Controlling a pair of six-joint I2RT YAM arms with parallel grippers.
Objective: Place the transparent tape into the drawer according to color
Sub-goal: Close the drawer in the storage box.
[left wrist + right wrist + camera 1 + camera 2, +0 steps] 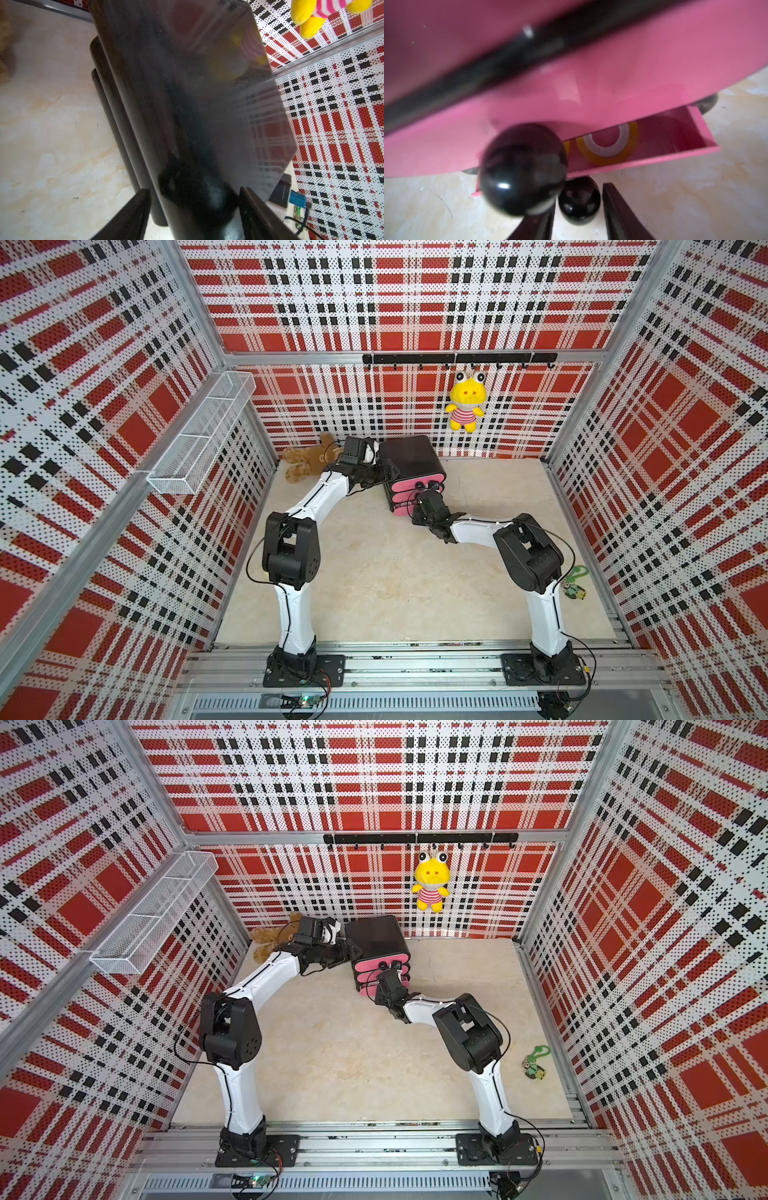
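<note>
Chest [409, 458] blocks 12 o'clock, left gripper [194, 189] clamped at its 9 o'clock side, right gripper [579, 195] on bottom knob [579, 204] at 6. Bear [305, 462]: 11. Keychain [575, 585]: 4. Table [374, 580] centre free.

No legible text, labels, brands or numbers in any view. Nothing readable on the chest [409, 458], the tape [607, 155] or the walls [415, 290].
</note>
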